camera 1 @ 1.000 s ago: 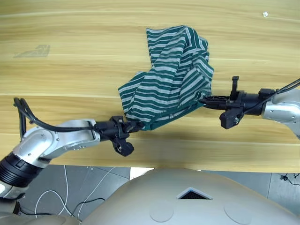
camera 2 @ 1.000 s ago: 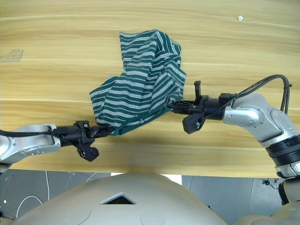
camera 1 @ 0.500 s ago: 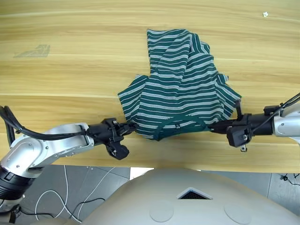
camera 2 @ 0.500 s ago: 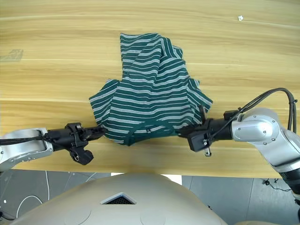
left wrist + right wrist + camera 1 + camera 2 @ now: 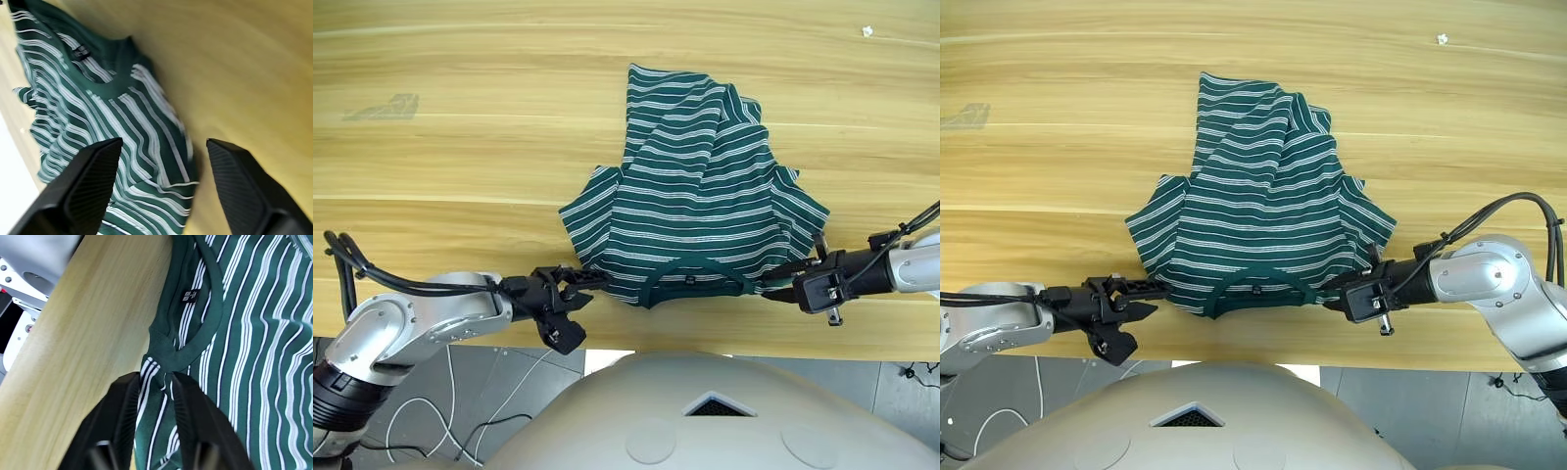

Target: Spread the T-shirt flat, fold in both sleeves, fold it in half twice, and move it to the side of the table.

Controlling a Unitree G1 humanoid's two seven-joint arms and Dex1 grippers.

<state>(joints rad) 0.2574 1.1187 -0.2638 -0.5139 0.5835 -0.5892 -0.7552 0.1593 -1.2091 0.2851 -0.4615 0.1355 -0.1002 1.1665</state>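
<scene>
Head views: T-shirt (image 5: 700, 206) lies on the table (image 5: 460, 147), collar twd the robot, close to the near edge. Body is rumpled, far end bunched, sleeves not folded. L gripper (image 5: 585, 291) sits just beside the shirt's L shoulder, jaws apart, nothing in them. R gripper (image 5: 771, 286) is at the R shoulder, touching cloth.

L wrist view: both fingers (image 5: 88, 181) spread wide, shirt edge beyond the gap, no grip.

R wrist view: fingers (image 5: 129, 396) nearly closed, pinching a fold of striped cloth just beside the neckline (image 5: 205, 328).

Judgement: step in hand is spreading flat, early in the task. Next move prob needs the L gripper to take hold of its shoulder or a hem, then both pull apart to smooth the bunched far part before any sleeve fold.
</scene>
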